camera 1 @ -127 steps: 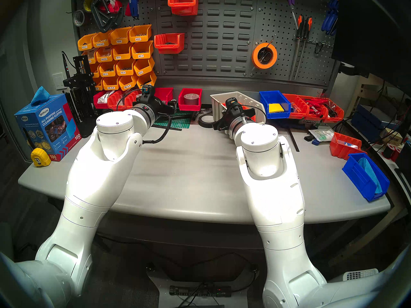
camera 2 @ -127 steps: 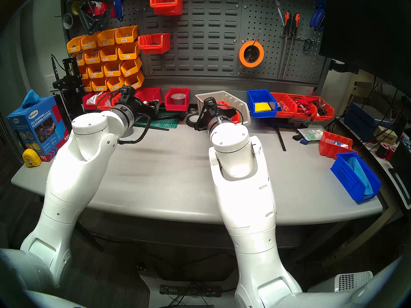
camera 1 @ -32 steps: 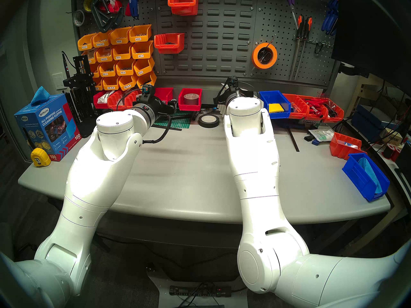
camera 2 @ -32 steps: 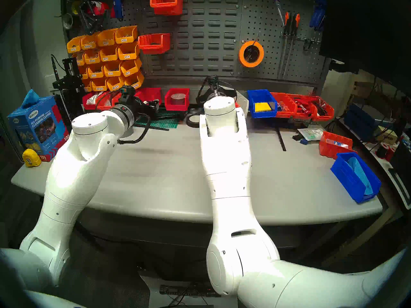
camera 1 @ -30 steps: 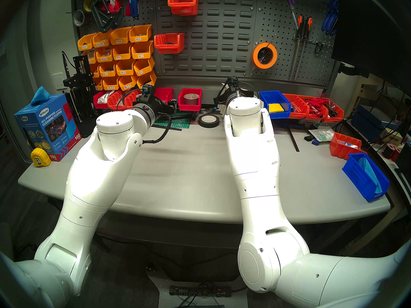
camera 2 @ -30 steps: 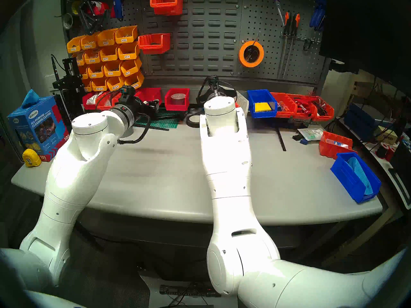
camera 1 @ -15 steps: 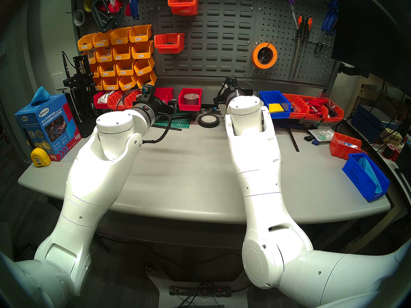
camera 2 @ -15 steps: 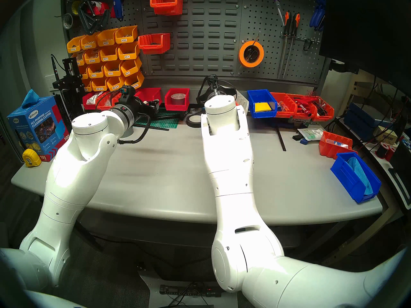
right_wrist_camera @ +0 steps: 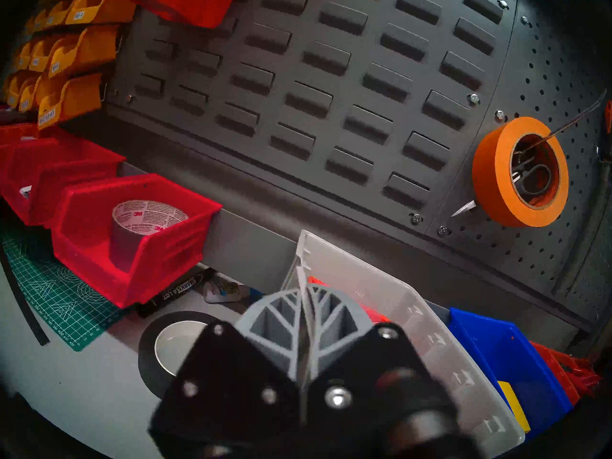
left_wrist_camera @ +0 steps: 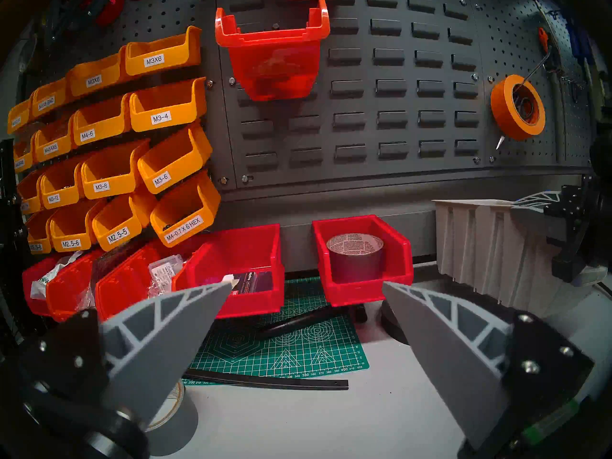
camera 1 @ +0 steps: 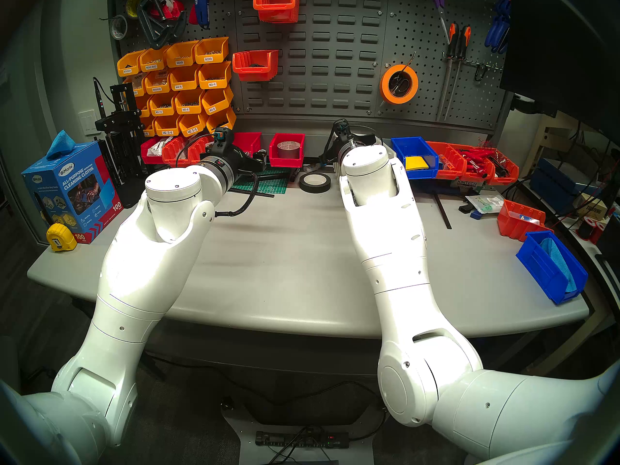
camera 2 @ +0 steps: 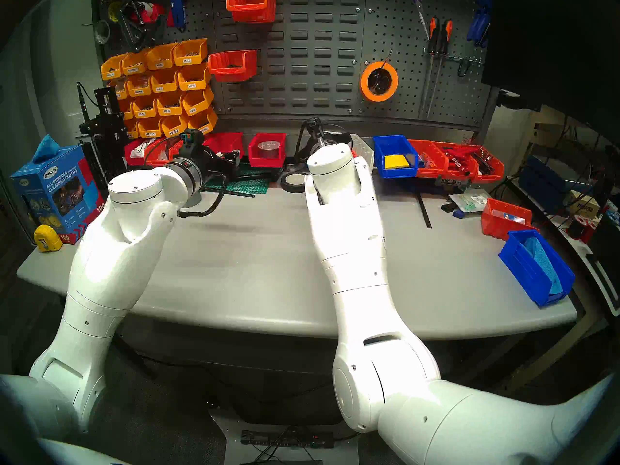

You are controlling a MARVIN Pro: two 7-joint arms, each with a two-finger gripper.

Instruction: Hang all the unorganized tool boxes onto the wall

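Wall [camera 1: 335, 51]: dark grey louvred panel with pegboard either side; lighter strip along its base, behind the desk row.
Desk [camera 1: 285, 269]: grey top, front half bare; clutter lines the back edge.
Yellow bins [left_wrist_camera: 109, 170]: labelled block hung on the wall's left part.
Beige bin [right_wrist_camera: 414, 332]: tilted, its left side wall clamped in the right gripper [right_wrist_camera: 306, 311]; near the wall's base strip, between the red bin and the blue bin. In the left wrist view its ribbed underside is clear of the desk.
Blue bin [camera 1: 414, 157]: on the desk just right of the beige bin, yellow pad inside.
Red bin [left_wrist_camera: 362, 259]: on the desk at the wall's base, grey tape roll inside; more red bins to its left.
Hung red bins [camera 1: 256, 65]: three on the louvres, upper left.
Left gripper [left_wrist_camera: 306, 284]: jaws wide apart, empty, level, facing the red bins.
Black tape roll [right_wrist_camera: 172, 345]: flat on the desk, just below and left of the right gripper.
Orange tape [right_wrist_camera: 520, 172]: on a peg, right of the louvres.
Marker [right_wrist_camera: 178, 291]: lies under the red bin's front edge.
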